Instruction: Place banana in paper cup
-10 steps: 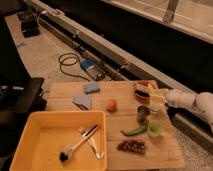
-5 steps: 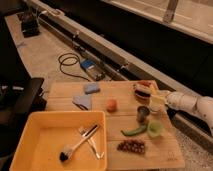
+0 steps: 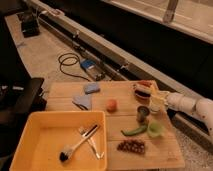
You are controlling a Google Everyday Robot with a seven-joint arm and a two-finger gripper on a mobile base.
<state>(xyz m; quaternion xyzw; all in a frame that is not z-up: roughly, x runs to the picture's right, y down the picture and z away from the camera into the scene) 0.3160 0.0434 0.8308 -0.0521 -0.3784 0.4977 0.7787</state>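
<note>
The white paper cup (image 3: 155,105) stands upright at the right side of the wooden table (image 3: 100,120). My gripper (image 3: 159,98) reaches in from the right on a white arm (image 3: 192,106) and sits right over the cup's mouth. A small pale-yellow shape, the banana (image 3: 160,94), shows at the gripper's tip just above the cup. The gripper is opening and doesn't hold it; whether it is resting in the cup is hidden by the gripper.
A dark metallic cup (image 3: 142,113), a translucent green cup (image 3: 155,129) and a green pepper (image 3: 134,131) stand just in front of the paper cup. An orange fruit (image 3: 111,105), two blue sponges (image 3: 91,88), a red-and-white object (image 3: 142,90), brown pieces (image 3: 131,146) and a yellow tray (image 3: 30,150) share the table.
The gripper and arm have stayed over the paper cup with hardly any shift. Nothing else on the table has moved.
</note>
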